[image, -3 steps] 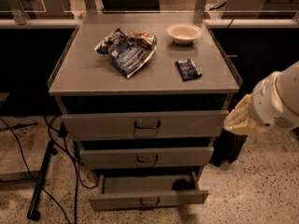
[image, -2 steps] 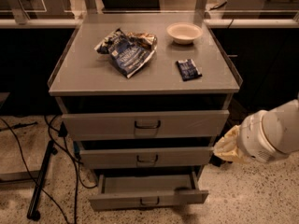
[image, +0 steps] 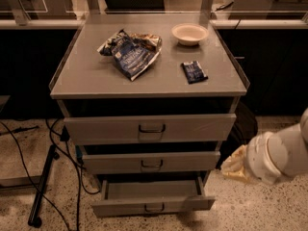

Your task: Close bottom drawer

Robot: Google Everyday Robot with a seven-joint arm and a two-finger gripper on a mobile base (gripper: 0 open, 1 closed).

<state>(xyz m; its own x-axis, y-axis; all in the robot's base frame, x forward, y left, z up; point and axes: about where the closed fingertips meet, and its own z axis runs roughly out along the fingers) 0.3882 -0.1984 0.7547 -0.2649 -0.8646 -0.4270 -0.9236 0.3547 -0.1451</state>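
Observation:
The bottom drawer (image: 153, 206) is the lowest of three grey drawers in the cabinet and has a small dark centre handle. It stands pulled out, with its bare inside showing. My gripper (image: 236, 165) is at the right, at the end of a white arm, beside the cabinet's right side at about the height of the middle drawer. It is to the right of and above the bottom drawer's right front corner and does not touch it.
The top drawer (image: 150, 127) and the middle drawer (image: 151, 161) stick out slightly. On the cabinet top (image: 86, 78) lie a crumpled chip bag (image: 131, 53), a white bowl (image: 189, 33) and a small dark packet (image: 194, 71). Cables and a black stand (image: 42, 186) are on the floor at left.
My arm and gripper have moved down along the cabinet's right side, from the top drawer's height to the middle drawer's height. The drawers have not moved.

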